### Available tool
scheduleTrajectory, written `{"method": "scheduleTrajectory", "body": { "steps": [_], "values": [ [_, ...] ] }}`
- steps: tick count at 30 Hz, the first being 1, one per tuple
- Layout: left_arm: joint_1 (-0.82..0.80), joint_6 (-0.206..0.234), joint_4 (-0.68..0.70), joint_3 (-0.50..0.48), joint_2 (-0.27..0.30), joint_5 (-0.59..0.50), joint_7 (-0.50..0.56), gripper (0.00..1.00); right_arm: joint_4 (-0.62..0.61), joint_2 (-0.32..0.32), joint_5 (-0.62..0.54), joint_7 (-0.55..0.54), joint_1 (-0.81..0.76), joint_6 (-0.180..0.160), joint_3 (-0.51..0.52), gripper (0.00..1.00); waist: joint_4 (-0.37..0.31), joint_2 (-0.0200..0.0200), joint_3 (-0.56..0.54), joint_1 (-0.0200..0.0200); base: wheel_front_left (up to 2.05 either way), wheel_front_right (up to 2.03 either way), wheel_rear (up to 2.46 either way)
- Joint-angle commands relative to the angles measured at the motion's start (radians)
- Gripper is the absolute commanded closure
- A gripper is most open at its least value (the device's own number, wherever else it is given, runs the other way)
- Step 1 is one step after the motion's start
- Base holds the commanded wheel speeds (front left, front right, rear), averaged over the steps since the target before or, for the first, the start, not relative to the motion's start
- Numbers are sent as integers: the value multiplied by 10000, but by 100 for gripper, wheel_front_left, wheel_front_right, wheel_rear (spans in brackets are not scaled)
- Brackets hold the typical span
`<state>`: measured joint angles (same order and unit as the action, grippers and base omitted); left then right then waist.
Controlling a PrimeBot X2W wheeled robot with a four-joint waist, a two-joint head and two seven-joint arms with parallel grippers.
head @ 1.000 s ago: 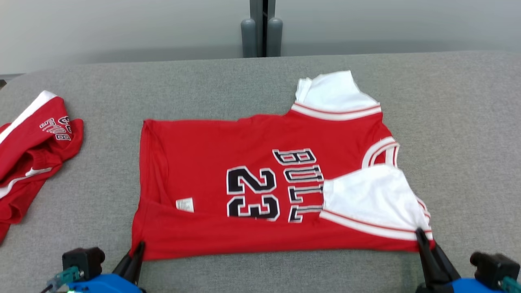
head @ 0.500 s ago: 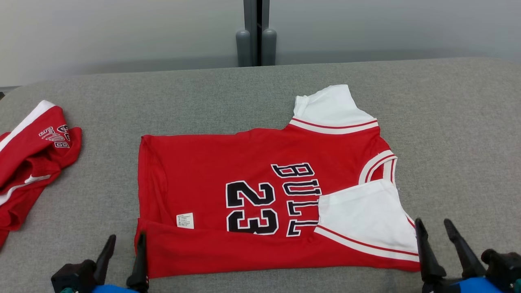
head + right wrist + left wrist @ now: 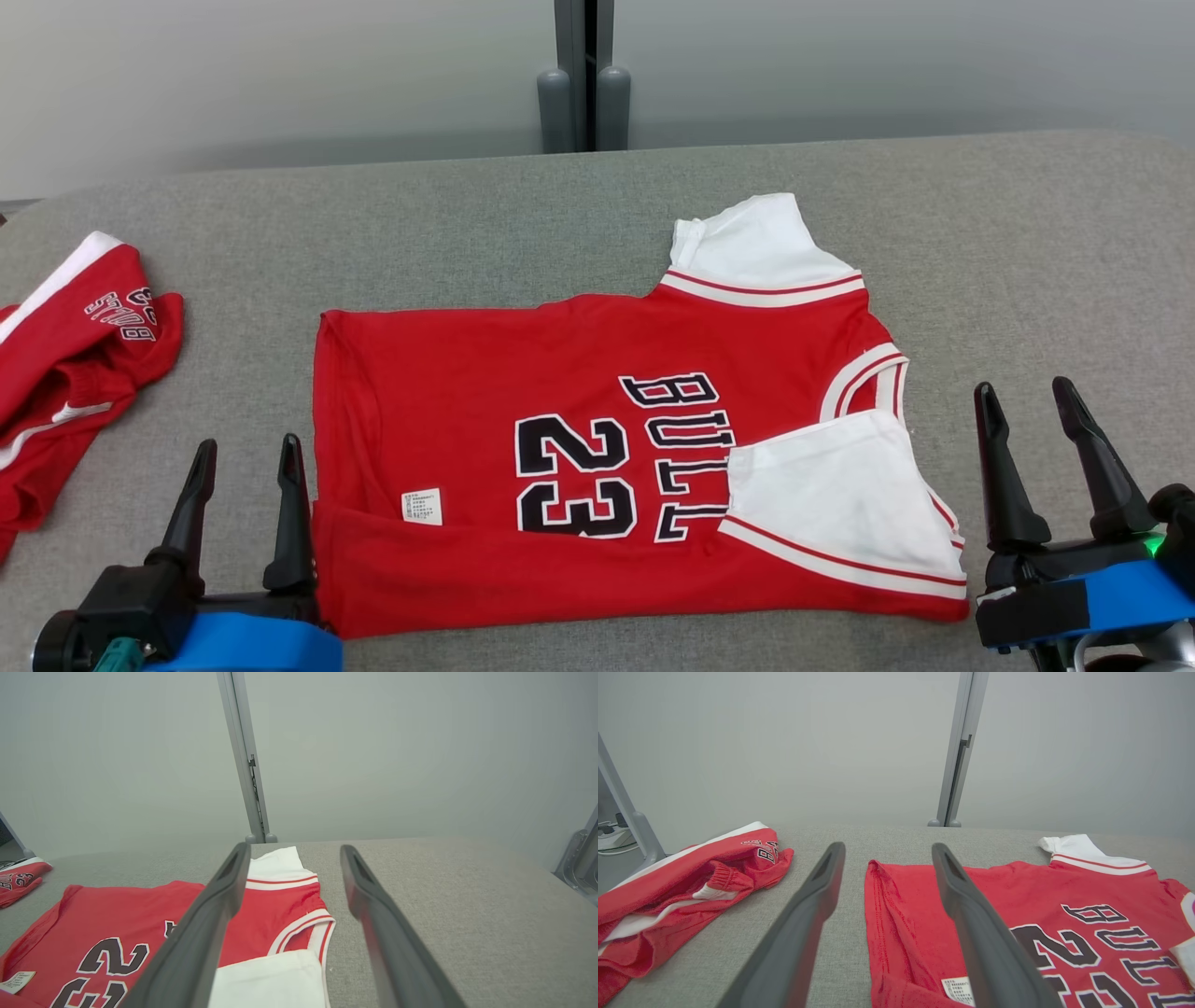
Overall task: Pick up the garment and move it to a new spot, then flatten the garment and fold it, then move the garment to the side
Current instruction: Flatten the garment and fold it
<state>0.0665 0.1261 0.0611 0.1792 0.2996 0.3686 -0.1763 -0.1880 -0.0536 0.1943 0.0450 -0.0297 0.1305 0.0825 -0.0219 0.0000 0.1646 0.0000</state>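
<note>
The garment (image 3: 523, 392) is a red jersey with black "BULLS 23" lettering and white sleeves. It lies flat on the grey table (image 3: 373, 224), its near edge folded up over the front and one white sleeve folded inward. It also appears in the left wrist view (image 3: 1017, 905) and the right wrist view (image 3: 107, 924). My left gripper (image 3: 245, 453) is open and empty just left of the jersey's hem corner. My right gripper (image 3: 1025, 397) is open and empty beside the folded sleeve, to its right.
A second red garment (image 3: 65, 364) with white trim lies crumpled at the table's left edge, also in the left wrist view (image 3: 682, 896). A grey post (image 3: 583, 75) stands behind the table against a pale wall.
Both grippers let go of the jersey's near corners, opened, and drew outward and up. The folded near edge now rests on the jersey. The camera tilted slightly.
</note>
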Motion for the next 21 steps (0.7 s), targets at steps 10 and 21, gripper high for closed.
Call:
{"method": "scheduleTrajectory", "body": {
  "steps": [10, 21],
  "values": [
    [-2166, -584, -521, 145, 300, 354, 861, 0, -126, 27, 115, -136, 341, 5, 61, 0, 128, 0, 918, 0, 0, 0, 0],
    [-6563, -2258, -5075, 505, 859, 1783, 3843, 0, 417, 24, 370, 134, 1082, 3, -400, 0, -419, 0, 2191, 0, 0, 0, 0]
  ]
}}
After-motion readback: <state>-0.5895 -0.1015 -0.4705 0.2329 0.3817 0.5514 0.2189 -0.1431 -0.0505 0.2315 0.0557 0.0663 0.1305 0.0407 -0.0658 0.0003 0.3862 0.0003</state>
